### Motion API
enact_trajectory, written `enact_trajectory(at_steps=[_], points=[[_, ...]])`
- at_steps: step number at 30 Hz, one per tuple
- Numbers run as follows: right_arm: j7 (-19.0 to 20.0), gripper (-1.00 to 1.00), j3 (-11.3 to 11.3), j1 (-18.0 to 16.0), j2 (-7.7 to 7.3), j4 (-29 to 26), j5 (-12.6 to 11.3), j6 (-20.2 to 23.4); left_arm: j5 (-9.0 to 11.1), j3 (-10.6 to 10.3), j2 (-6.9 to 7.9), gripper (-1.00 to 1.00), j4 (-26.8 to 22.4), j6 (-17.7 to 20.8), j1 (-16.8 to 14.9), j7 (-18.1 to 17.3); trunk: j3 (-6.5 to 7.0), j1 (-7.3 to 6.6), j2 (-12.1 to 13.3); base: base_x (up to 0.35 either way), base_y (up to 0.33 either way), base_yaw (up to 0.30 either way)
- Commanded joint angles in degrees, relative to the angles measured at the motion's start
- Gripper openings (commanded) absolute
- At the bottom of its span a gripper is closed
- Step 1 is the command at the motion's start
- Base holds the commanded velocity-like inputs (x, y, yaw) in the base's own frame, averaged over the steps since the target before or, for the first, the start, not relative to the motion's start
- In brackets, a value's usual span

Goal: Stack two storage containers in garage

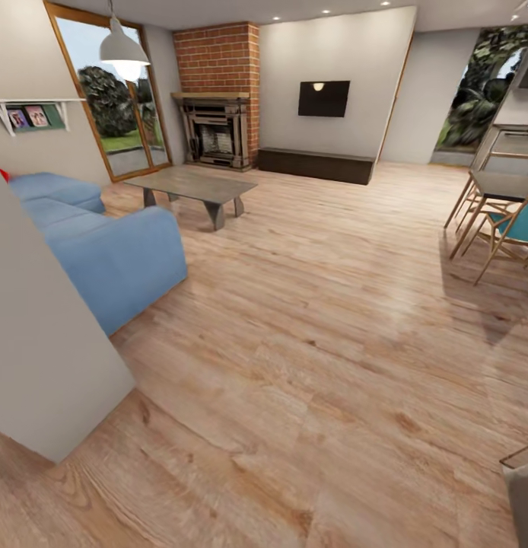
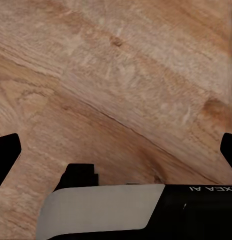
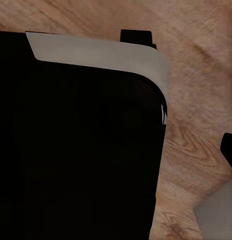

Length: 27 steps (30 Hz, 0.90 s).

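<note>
- My left gripper (image 2: 116, 150) hangs over the wood plank floor (image 2: 121, 75): in its wrist view I see two dark fingertips (image 2: 6, 155) far apart at either edge with nothing but floor between them, so I judge it spread wide and empty.
- My right gripper I cannot read. Its wrist view is mostly a black and grey part of the robot's own body (image 3: 80, 140), with one dark tip at the edge over the planks; whether the fingers are apart or together I cannot tell.
- Outward from there, the head view looks across the living room (image 1: 294, 251): a pale wall corner (image 1: 43, 342) close on my left, the blue sofa (image 1: 112, 251) past it, a low grey coffee table (image 1: 192, 185) beyond the sofa's end, and the brick fireplace (image 1: 218, 99) at the far wall beside the glass doors (image 1: 116, 99).
- A dining table with chairs (image 1: 500, 213) stands at the right edge of the floor.
- I cannot find either storage container here, so their direction, long axis and nearer arm are unknown.
- My judgement: the coming move is driving and looking, not reaching. I would roll forward past the wall corner and check the space it hides on my left, near the sofa.
</note>
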Motion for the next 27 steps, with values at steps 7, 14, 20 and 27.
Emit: enact_trajectory(at_steps=[7, 14, 20, 27], points=[[0.16, 1.0, 0.25, -0.06, -0.07, 0.11, -0.04, -0.17, 0.52, -0.51, 0.01, 1.0, 0.03, -0.21, -0.02, 0.29, -0.04, 0.03, -0.02, 0.344, 0.0, -0.1], [0.16, 1.0, 0.25, -0.06, -0.08, 0.11, -0.06, -0.17, 0.49, -0.52, 0.01, 1.0, 0.03, -0.2, -0.02, 0.29, -0.04, 0.03, -0.02, 0.344, 0.0, -0.075], [0.12, 1.0, 0.25, -0.06, -0.1, 0.11, -0.25, -0.17, 0.47, -0.5, 0.01, 1.0, 0.03, -0.21, -0.02, 0.29, -0.04, 0.03, -0.02, 0.344, 0.0, -0.117], [0.15, 1.0, 0.25, -0.06, -0.05, 0.11, -0.08, -0.17, 0.52, -0.5, 0.01, 1.0, 0.03, -0.21, -0.02, 0.29, -0.04, 0.03, -0.02, 0.344, 0.0, -0.131]])
